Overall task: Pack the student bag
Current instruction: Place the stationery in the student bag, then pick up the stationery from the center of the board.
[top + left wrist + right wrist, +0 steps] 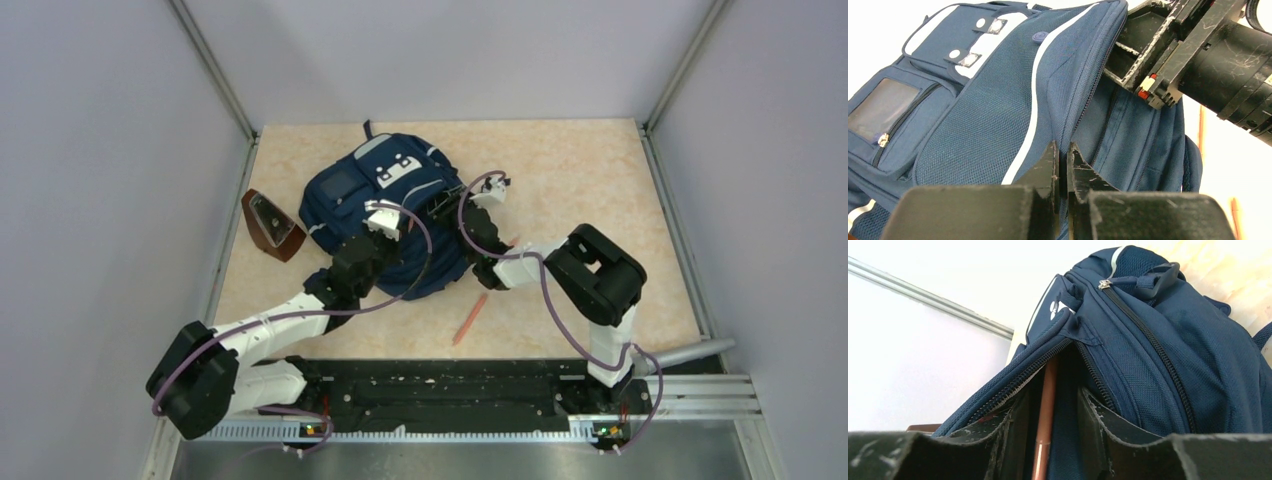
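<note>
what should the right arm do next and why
Probably ease the right fingers straight back from the student bag. They stand apart around the brown pencil, whose tip is already inside the open zip mouth, so it looks released; another pencil lies beside the bag.

Black-and-white arms (270, 330) with looping purple cables (548, 295)

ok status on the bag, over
left claw shut on student bag at its zip edge. right claw open, pencil loose between the jaws, far end inside the bag's open zip. second pencil on table, nothing blocking.
</note>
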{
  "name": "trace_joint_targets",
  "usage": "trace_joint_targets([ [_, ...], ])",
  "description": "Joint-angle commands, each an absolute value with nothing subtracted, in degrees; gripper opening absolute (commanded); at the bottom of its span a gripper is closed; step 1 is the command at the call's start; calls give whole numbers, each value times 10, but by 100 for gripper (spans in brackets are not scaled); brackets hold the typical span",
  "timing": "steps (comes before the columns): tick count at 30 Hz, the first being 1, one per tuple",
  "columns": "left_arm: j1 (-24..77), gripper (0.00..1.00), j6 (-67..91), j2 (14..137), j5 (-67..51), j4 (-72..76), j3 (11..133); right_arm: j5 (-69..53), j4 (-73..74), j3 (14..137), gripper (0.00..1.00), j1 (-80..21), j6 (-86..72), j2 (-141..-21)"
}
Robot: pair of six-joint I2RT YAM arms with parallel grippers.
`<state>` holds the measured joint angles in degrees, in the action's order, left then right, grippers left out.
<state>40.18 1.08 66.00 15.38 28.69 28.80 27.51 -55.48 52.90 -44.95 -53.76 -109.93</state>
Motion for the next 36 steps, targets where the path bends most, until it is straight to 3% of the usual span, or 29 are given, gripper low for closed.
trace_joint_targets([
  [1, 410, 0, 30, 664, 126, 345, 298, 295, -624, 513, 42, -450, -507, -1073],
  [11, 410, 0, 30, 671, 145, 344, 299, 275, -644, 417, 48, -458, -454, -990],
  [17, 410, 0, 34, 684, 159, 339, 304, 268, -576, 329, 49, -462, -422, -865],
  [27, 410, 0, 20, 702, 196, 348, 300, 269, -186, 264, 51, -462, -377, -629],
  [36, 410, 0, 19, 710, 195, 352, 299, 192, -3, 236, 46, -497, -461, -564],
])
